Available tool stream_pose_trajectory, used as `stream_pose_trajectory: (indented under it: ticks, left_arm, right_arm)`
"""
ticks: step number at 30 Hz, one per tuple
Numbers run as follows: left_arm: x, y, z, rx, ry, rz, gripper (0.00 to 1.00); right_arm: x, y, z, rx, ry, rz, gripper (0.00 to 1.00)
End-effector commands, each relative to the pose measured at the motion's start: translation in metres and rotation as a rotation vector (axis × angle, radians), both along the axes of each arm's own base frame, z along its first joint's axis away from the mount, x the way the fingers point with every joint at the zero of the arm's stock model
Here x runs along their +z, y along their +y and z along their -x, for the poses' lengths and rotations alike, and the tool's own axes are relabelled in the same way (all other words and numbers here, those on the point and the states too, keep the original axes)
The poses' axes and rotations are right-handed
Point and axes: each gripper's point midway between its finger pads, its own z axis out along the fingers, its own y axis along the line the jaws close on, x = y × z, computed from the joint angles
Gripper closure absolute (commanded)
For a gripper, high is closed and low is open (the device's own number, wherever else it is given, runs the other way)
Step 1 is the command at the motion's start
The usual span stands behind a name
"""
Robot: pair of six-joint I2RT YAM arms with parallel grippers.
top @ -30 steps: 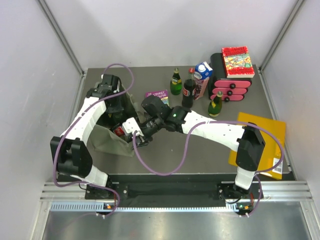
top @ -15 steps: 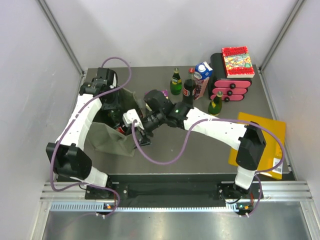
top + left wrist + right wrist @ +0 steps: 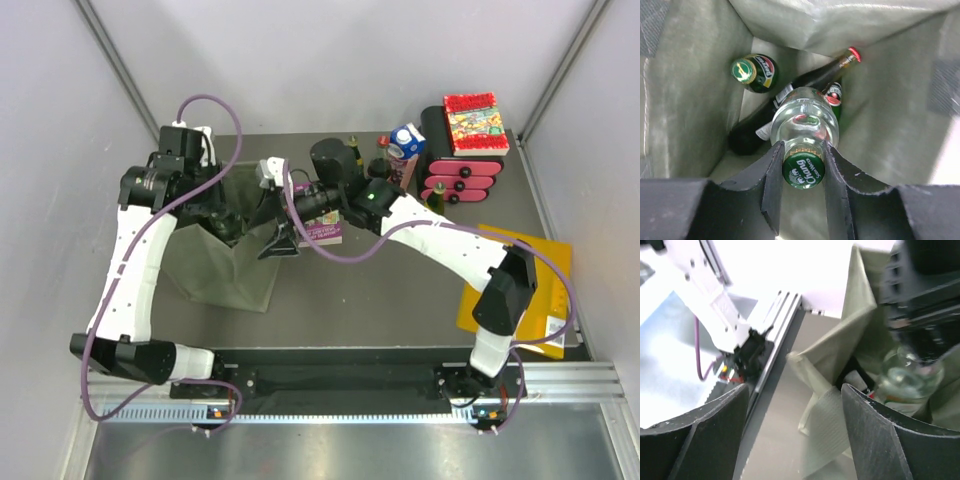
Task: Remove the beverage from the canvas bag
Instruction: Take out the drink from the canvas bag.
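Grey tabletop [image 3: 380, 310], white-walled cell: the left gripper [image 3: 803, 167] pinches the green-capped neck of a clear Chang bottle [image 3: 805, 125] inside the canvas bag [image 3: 690, 110], the bottle's long axis running straight down from the jaws. Deeper lie a gold-capped green bottle [image 3: 752, 72] and a red-capped dark bottle [image 3: 805, 82]. The right gripper [image 3: 795, 425], jaws spread and empty, hovers beside the bag's rim.

Top view: fixed high above and behind the arm bases, looking down on the whole desk [image 3: 400, 300]. Left wrist: close, looking straight down into the canvas bag [image 3: 685, 100] at the clear bottle [image 3: 805, 125]. Right wrist: low and near, beside the bag's mouth. All three views share the bag; both wrist views share the bottle.
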Motion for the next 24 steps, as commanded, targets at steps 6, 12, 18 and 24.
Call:
stream_pose_trajectory:
  ticks: [6, 12, 18, 24]
  left_arm:
    - [0.072, -0.010, 0.010, -0.047, -0.201, 0.081, 1.00]
    - [0.092, -0.012, 0.015, -0.049, -0.249, 0.106, 1.00]
    - [0.118, -0.014, 0.019, -0.058, -0.312, 0.129, 1.00]
    - [0.135, -0.020, 0.026, -0.087, -0.356, 0.168, 1.00]
  right_arm:
    - [0.064, 0.016, -0.025, -0.132, 0.056, -0.121, 0.24]
    - [0.076, 0.028, -0.044, -0.209, 0.087, -0.138, 0.24]
    - [0.058, 0.039, -0.064, -0.266, 0.069, -0.092, 0.21]
    - [0.053, 0.042, -0.083, -0.327, -0.028, -0.091, 0.08]
